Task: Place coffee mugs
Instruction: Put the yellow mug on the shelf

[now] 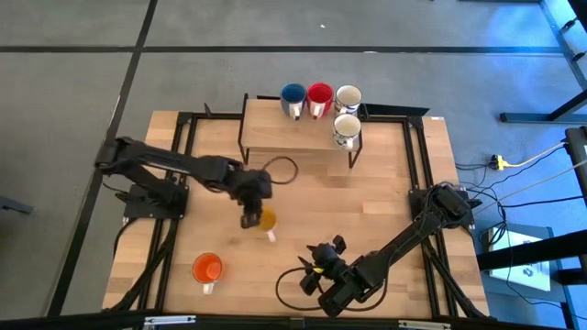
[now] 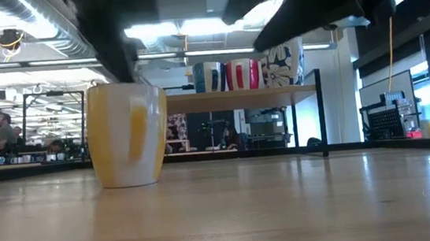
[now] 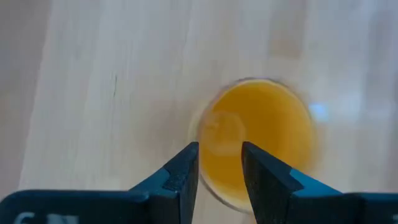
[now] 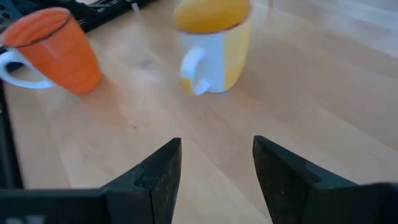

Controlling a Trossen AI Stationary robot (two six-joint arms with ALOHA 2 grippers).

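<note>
From above, the left pincer (image 1: 249, 218) is hanging over the middle of the wooden surface (image 1: 385, 197), just left of the yellow-orange mug (image 1: 267, 219), whose white handle is pointing toward the near edge. The orange mug (image 1: 207, 269) is standing near the front left. Four mugs are sitting on the raised shelf (image 1: 266, 130) at the far side: the blue mug (image 1: 293, 95), the red mug (image 1: 319, 94) and a white printed mug (image 1: 348, 97) in a row, with a second white printed mug (image 1: 346, 130) just in front. The right pincer (image 1: 316, 271) is waiting near the front centre.

At table height, the yellow-orange mug (image 2: 128, 134) is standing upright on the surface, glazed and smooth, its walls tapering to a narrower base; the shelf row is showing behind it.

Through the left wrist, the left pincer (image 3: 220, 163) is showing a narrow gap, its fingers straddling the mug's near rim (image 3: 214, 180) without clearly clamping it; the glossy yellow interior is round and slippery-looking. To take the mug well, the fingers should be pinching the wall squarely, one inside and one outside, away from the handle, and lifting straight up so the ceramic is not tipping.

Through the right wrist, the right pincer (image 4: 216, 168) is standing wide and empty, facing the yellow-orange mug (image 4: 212, 46) and the orange mug (image 4: 53, 50), both with white loop handles.
</note>
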